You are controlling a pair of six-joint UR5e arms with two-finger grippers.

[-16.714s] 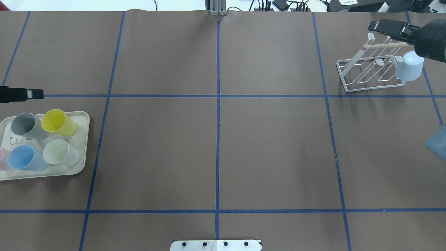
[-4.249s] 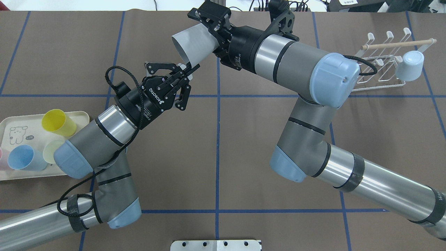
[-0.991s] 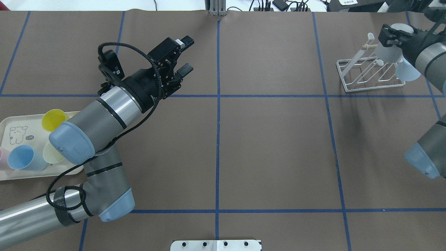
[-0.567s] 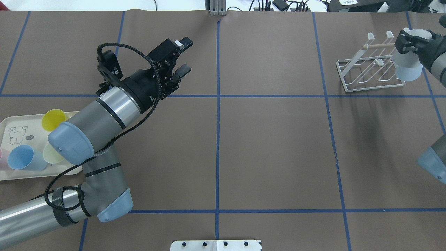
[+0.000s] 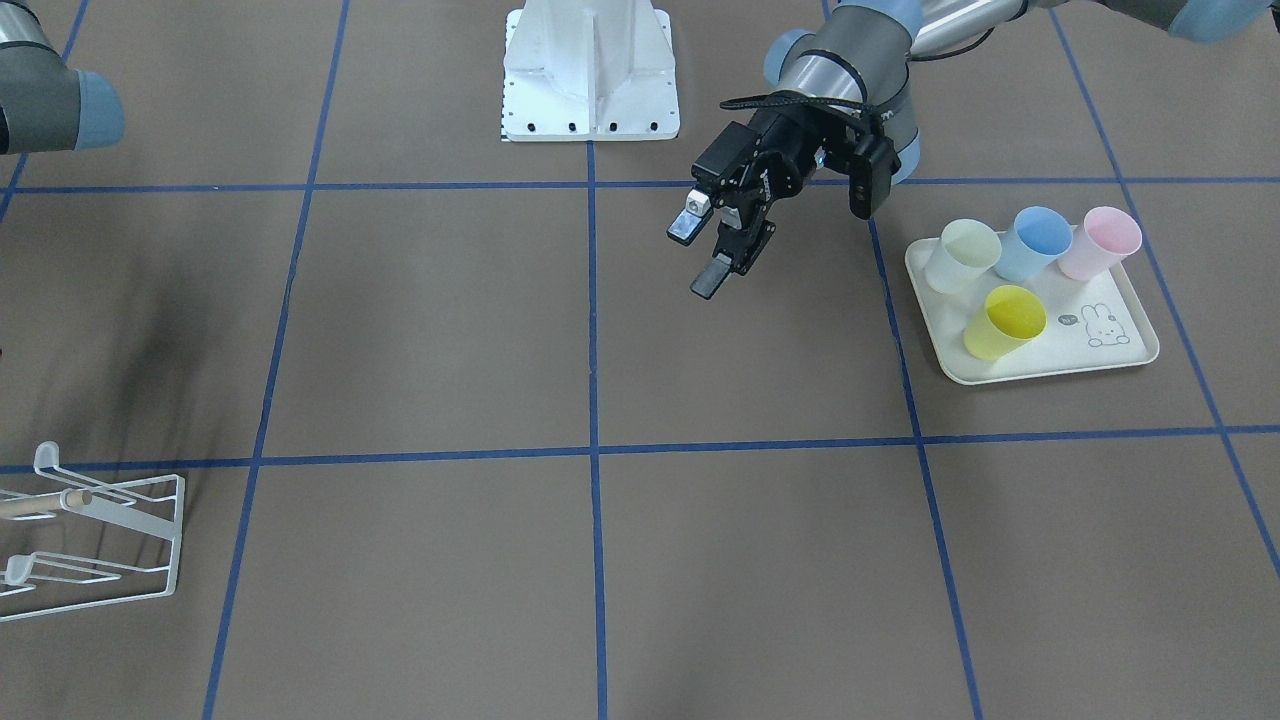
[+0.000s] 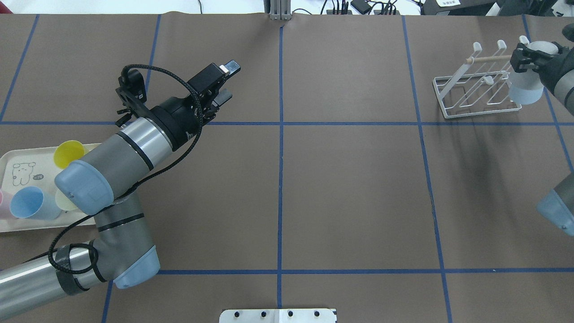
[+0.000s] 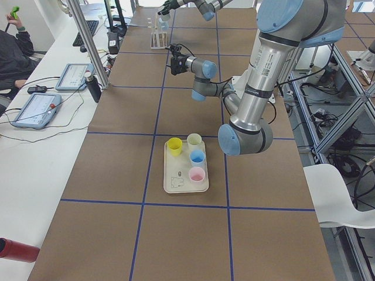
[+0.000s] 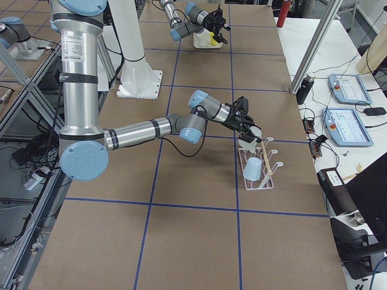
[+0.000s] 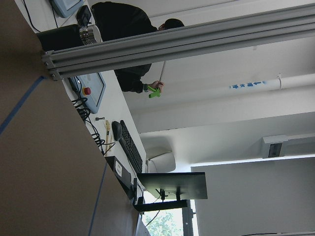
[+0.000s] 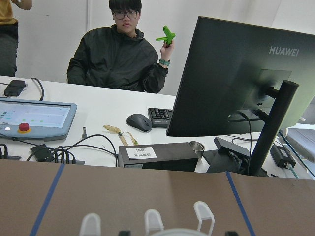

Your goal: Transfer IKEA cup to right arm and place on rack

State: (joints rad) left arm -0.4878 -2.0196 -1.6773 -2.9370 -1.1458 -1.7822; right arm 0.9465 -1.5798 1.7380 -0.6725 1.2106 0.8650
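Since a second ago the right gripper [image 6: 536,54] has brought the cup [image 8: 253,132] in over the rack [image 6: 471,96], and the left gripper [image 6: 227,81] has drawn back a little toward the tray [image 5: 1060,358].

Overhead, the right gripper sits at the upper right edge of the frame. Its fingers are clamped on the cup, held above the rack's right-hand side and over a blue cup [image 8: 253,168] already hanging there. The left gripper, upper left of centre, is spread wide with nothing in it.

From the front, the rack is cut off at the lower left and the right gripper is out of frame. The left gripper hangs just left of the tray.

From the right end, the cup is up by the dowel [image 6: 489,58]. I can't tell whether it touches a prong yet.

At the bottom edge of the right wrist view, prong tips poke up just above the cup's rim.

The hand-over looks done and placing is under way. The next move should be to settle the cup onto a free prong, then let go. It's tight there: the blue cup and dowel crowd it, and the table's far edge is near. The room to back out lies toward frame centre.
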